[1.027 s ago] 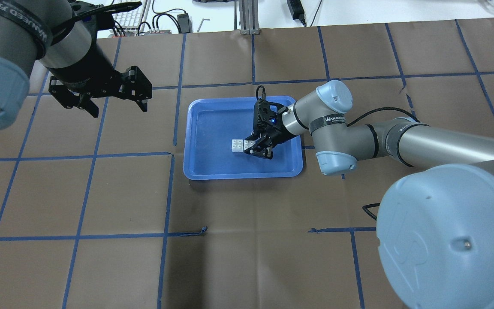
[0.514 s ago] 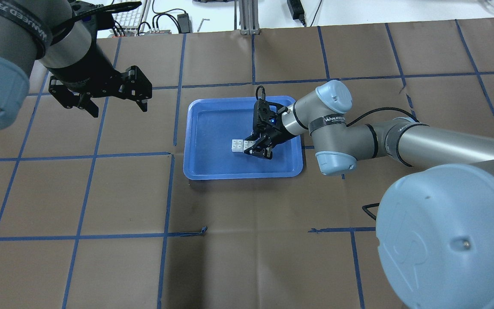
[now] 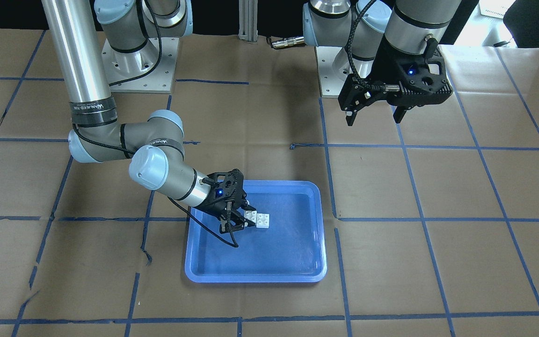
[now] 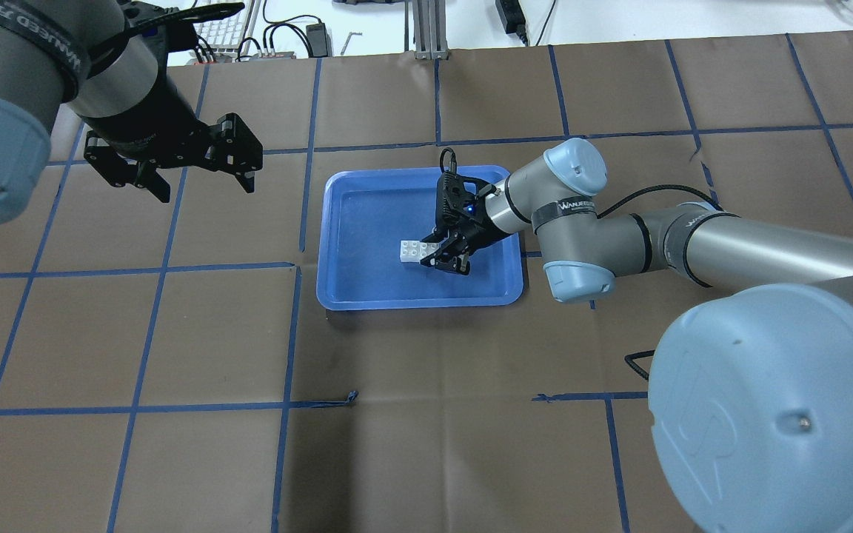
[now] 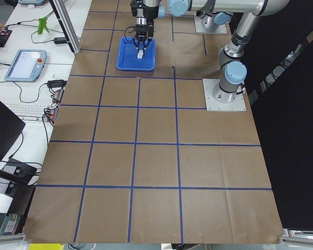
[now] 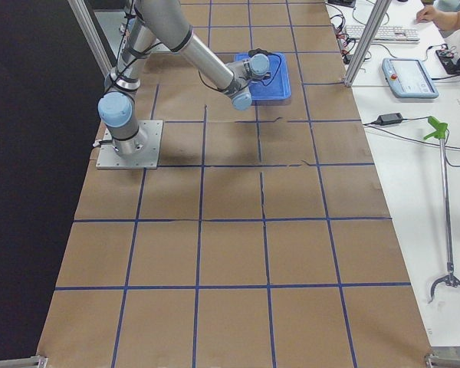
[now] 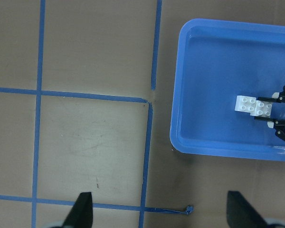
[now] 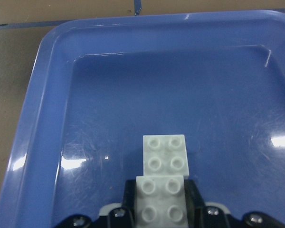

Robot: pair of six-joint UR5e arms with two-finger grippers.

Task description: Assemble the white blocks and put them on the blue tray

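Observation:
The two white blocks (image 4: 410, 250) are joined in an offset pair inside the blue tray (image 4: 338, 296), near its middle. My right gripper (image 4: 437, 255) is low in the tray and shut on the nearer block; in the right wrist view its fingers (image 8: 194, 206) flank that block (image 8: 161, 204), and the other block (image 8: 165, 154) sticks out beyond it. The pair also shows in the front view (image 3: 260, 218) and the left wrist view (image 7: 252, 105). My left gripper (image 4: 204, 181) is open and empty, high above the table, left of the tray.
The table is brown paper with blue tape grid lines (image 4: 289, 337). The tray's raised rim (image 3: 251, 277) surrounds the right gripper (image 3: 246, 220). The arm bases (image 3: 134, 70) stand at the robot's side. Keyboard and cables (image 4: 226, 33) lie past the far edge.

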